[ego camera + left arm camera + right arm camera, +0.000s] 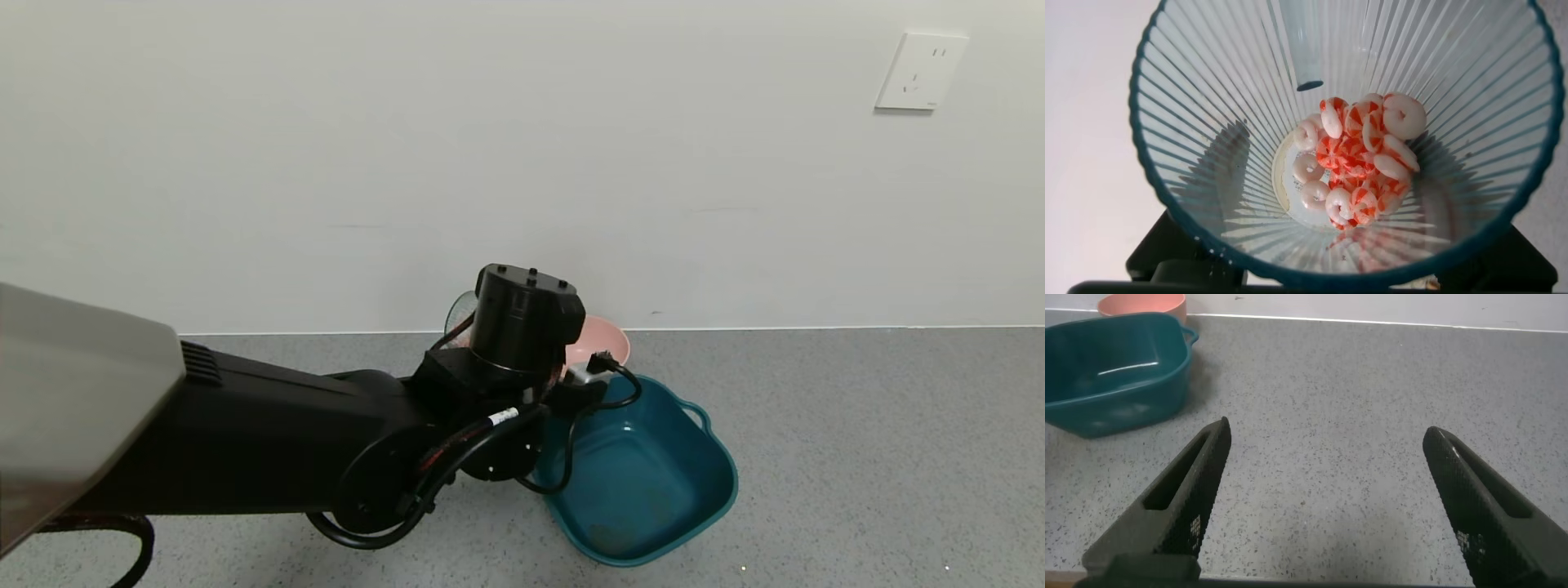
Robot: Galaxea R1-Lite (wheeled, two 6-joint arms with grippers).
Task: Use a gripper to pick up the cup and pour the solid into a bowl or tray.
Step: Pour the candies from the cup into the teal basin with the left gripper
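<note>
My left gripper [1323, 278] is shut on the cup [1208, 122], a ribbed translucent blue-grey tumbler whose mouth fills the left wrist view. The solid [1360, 163], many white and orange-red discs, lies heaped at the cup's bottom and against one side. In the head view the black left wrist [522, 327] hides most of the cup; only a bit of its rim [459, 314] shows behind it. The wrist is held up above the far left corner of the teal tub [718, 457]. My right gripper [1327, 431] is open and empty over bare table, off to the tub's side.
A smaller pink bowl [608, 339] stands against the wall behind the tub and also shows in the right wrist view [1143, 304], beside the tub [1118, 400]. The grey speckled table [857, 457] runs to the white wall. A wall socket [921, 72] is at the upper right.
</note>
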